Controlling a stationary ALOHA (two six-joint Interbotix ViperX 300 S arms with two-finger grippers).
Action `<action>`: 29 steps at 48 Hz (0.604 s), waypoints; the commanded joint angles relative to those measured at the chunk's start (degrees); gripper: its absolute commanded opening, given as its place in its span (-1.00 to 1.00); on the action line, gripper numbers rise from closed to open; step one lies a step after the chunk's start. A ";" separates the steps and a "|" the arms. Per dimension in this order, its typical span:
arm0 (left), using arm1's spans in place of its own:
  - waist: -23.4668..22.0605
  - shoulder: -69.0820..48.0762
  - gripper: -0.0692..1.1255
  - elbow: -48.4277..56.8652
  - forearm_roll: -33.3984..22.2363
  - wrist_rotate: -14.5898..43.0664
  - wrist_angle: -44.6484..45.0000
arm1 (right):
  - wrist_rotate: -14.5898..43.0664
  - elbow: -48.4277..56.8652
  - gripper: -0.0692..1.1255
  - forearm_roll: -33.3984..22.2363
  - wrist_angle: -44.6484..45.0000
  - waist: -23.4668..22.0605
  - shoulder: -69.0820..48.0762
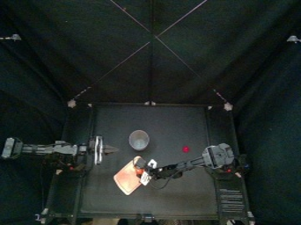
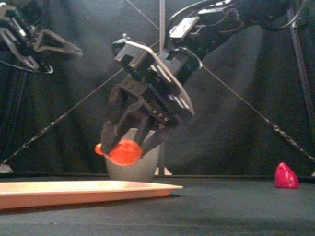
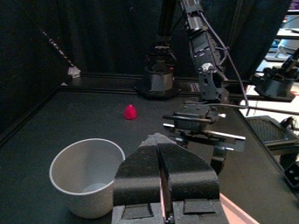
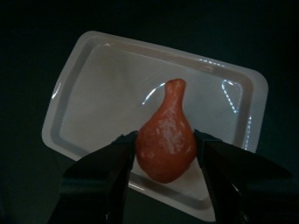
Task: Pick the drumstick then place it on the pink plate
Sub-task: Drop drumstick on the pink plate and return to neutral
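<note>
Right tool [image 4: 170, 164], jaws snug on drumstick [image 4: 167, 131], over pink plate [image 4: 93, 79]

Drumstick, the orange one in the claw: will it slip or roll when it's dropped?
The glossy orange-red plastic drumstick looks smooth, so it may slip in the right gripper. Its rounded fat end would probably roll on the flat pink tray. Unbent where squeezed, it seems stiff.

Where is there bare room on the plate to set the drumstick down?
The whole plate is bare; the drumstick hangs over its middle in the right gripper. The table behind the cup is also free. Crowded behind the plate: cup, left gripper, red toy.
</note>
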 commanded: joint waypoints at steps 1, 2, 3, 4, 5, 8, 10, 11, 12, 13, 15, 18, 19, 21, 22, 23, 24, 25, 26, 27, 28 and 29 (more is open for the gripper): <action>0.09 0.18 -0.84 -0.62 0.18 0.09 -0.53 | -0.09 -1.67 0.55 -0.62 -0.26 0.26 -1.05; 0.18 0.18 -0.84 -0.53 0.18 0.09 -0.53 | -0.09 -1.76 0.58 -0.62 -0.26 0.35 -0.97; 0.18 0.18 -0.84 -0.53 0.18 0.09 -0.53 | -0.09 -1.76 0.61 -0.62 -0.35 0.35 -0.88; 0.18 0.18 -0.84 -0.53 0.18 0.09 -0.53 | -0.09 -1.76 0.63 -0.62 -0.26 0.35 -0.88; 0.18 0.18 -0.84 -0.44 0.18 0.09 -0.53 | -0.09 -1.67 0.65 -0.62 -0.35 0.35 -0.88; 0.18 0.18 -0.84 -0.35 0.18 0.09 -0.53 | -0.09 -1.67 0.70 -0.62 -0.26 0.35 -0.88; 0.18 0.18 -0.84 -0.35 0.18 0.09 -0.53 | -0.09 -1.67 0.70 -0.62 -0.35 0.35 -0.88; 0.18 0.18 -0.84 -0.35 0.09 0.09 -0.53 | -0.18 -1.67 0.70 -0.70 -0.35 0.35 -0.88; 0.26 0.18 -0.84 -0.35 0.09 0.09 -0.53 | -0.09 -1.76 0.70 -0.88 -0.26 0.35 -0.97; 0.26 0.18 -0.84 -0.26 0.18 0.09 -0.53 | -0.09 -1.85 0.70 -1.05 -0.09 0.44 -0.97; 0.26 0.18 -0.84 -0.26 0.18 0.09 -0.53 | 0.00 -1.85 0.70 -1.49 0.26 0.35 -1.14; 0.35 0.18 -0.84 -0.35 0.18 0.09 -0.53 | 0.18 -1.76 0.70 -2.37 0.97 0.26 -1.67; 0.35 0.18 -0.84 -0.26 0.18 0.09 -0.53 | 0.35 -1.76 0.70 -2.72 1.23 0.09 -1.93; 0.35 0.18 -0.84 -0.26 0.18 0.09 -0.53 | 0.44 -1.58 0.70 -3.69 2.02 0.00 -2.64; 0.35 0.18 -0.84 -0.26 0.18 0.09 -0.53 | 0.62 -1.41 0.70 -4.22 2.37 0.00 -3.08; 0.44 0.18 -0.84 -0.26 0.18 0.09 -0.53 | 0.70 -1.14 0.70 -4.92 2.90 0.00 -3.52; 0.35 0.18 -0.84 -0.26 0.18 0.09 -0.53 | 0.70 -0.97 0.70 -5.54 3.34 0.00 -3.96; 0.44 0.18 -0.84 -0.18 0.09 0.09 -0.53 | 0.79 -0.79 0.70 -6.15 3.69 0.00 -4.48; 0.44 0.18 -0.84 -0.18 0.09 0.09 -0.53 | 0.79 -0.35 0.70 -7.29 4.13 -0.09 -5.27; 0.44 0.18 -0.84 0.00 0.09 0.09 -0.53 | 0.79 -0.18 0.70 -8.17 4.48 -0.09 -5.71; 0.44 0.18 -0.84 0.00 0.09 0.09 -0.53 | 0.88 0.09 0.70 -8.96 4.66 -0.09 -6.33; 0.35 0.18 -0.84 0.09 0.09 0.09 -0.44 | 0.88 0.26 0.70 -9.84 4.75 -0.09 -6.77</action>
